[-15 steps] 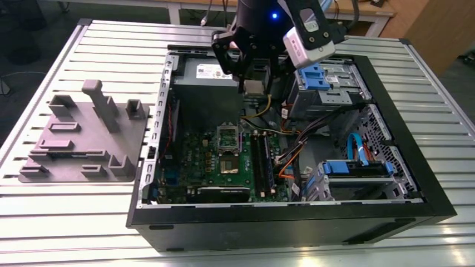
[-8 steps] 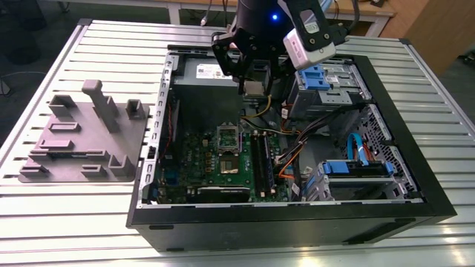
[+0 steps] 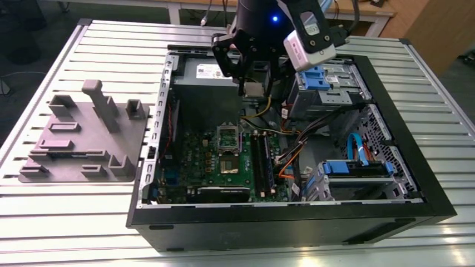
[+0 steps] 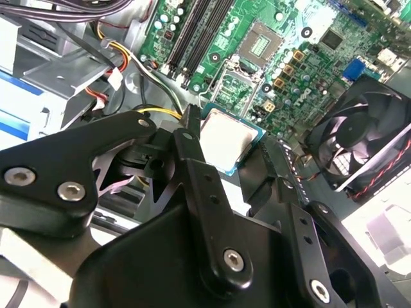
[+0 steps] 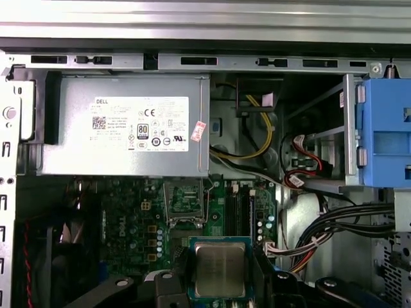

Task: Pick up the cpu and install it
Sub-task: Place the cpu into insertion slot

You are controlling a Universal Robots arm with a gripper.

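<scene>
Slatted metal table (image 3: 67, 222) is carrying an open computer case (image 3: 297, 228) in the exterior view, with a grey plate (image 3: 74, 161) lying toward the exterior view's left. The gripper (image 3: 255, 88) is hanging over the case's far end near the power supply (image 3: 204, 72), pinching the cpu (image 3: 255, 89) well above the motherboard (image 3: 215, 167).

In the second wrist view, black fingers (image 4: 191, 151) are gripping opposite edges of the cpu (image 4: 229, 140), holding it clear of the socket (image 4: 260, 43), while a fan (image 4: 359, 138) is sitting nearby.

In the first wrist view, the cpu (image 5: 220, 269) is hovering silver side up between the jaws, with the socket (image 5: 184, 205) and power supply (image 5: 122, 125) lying past it.
</scene>
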